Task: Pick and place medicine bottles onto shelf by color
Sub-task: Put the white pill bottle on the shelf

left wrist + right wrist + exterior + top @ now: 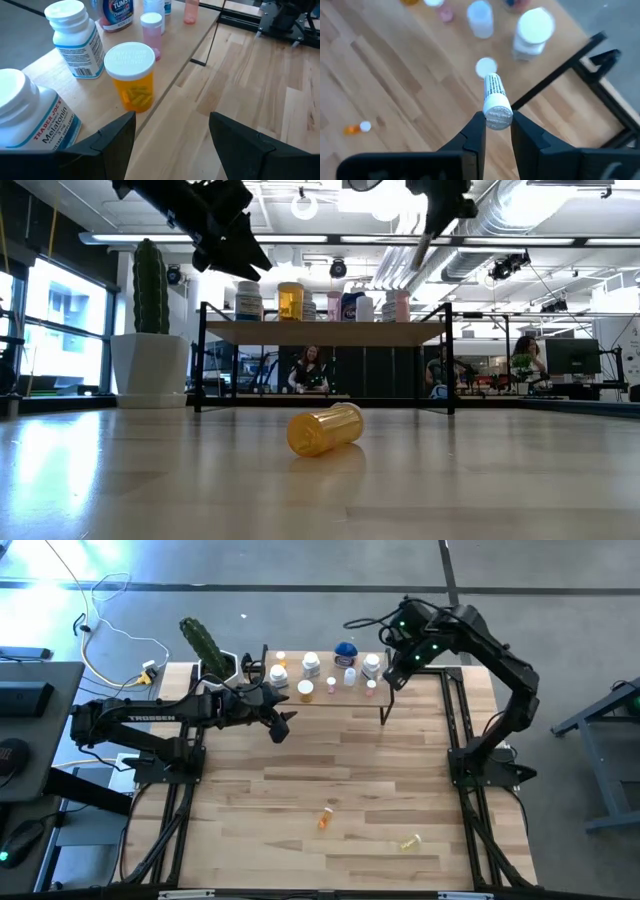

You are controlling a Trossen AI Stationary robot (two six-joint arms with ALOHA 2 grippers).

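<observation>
The right gripper (pixel 498 131) hangs above the shelf's (pixel 400 698) right end, its fingers (pixel 471 137) clamped on a slim white tube (pixel 495 102) with a white cap; the tube points down past the fingertips toward the shelf top. Just below and ahead of that tube stand a small white-capped bottle (pixel 486 66), a pale translucent bottle (pixel 480 19) and a wider white bottle (pixel 533 31), all upright on the shelf. The left gripper (pixel 172 135) hovers at the shelf's left end with its fingers (pixel 111 137) spread wide and nothing between them. Right in front of it stands an orange bottle (pixel 131 75) with a white lid, near the shelf's front edge; a melatonin bottle (pixel 27 117) is beside the left finger, and a white bottle (pixel 75 37) and a pink bottle (pixel 152 31) stand farther along. A blue bottle (pixel 346 652) sits at the shelf's back, between the two grippers. Well away from both grippers, on the table (pixel 250 800) near its front edge, an orange bottle (pixel 325 818) and a yellowish bottle (pixel 410 841) lie on their sides. A cactus (pixel 203 643) in a white pot stands behind the left gripper.
</observation>
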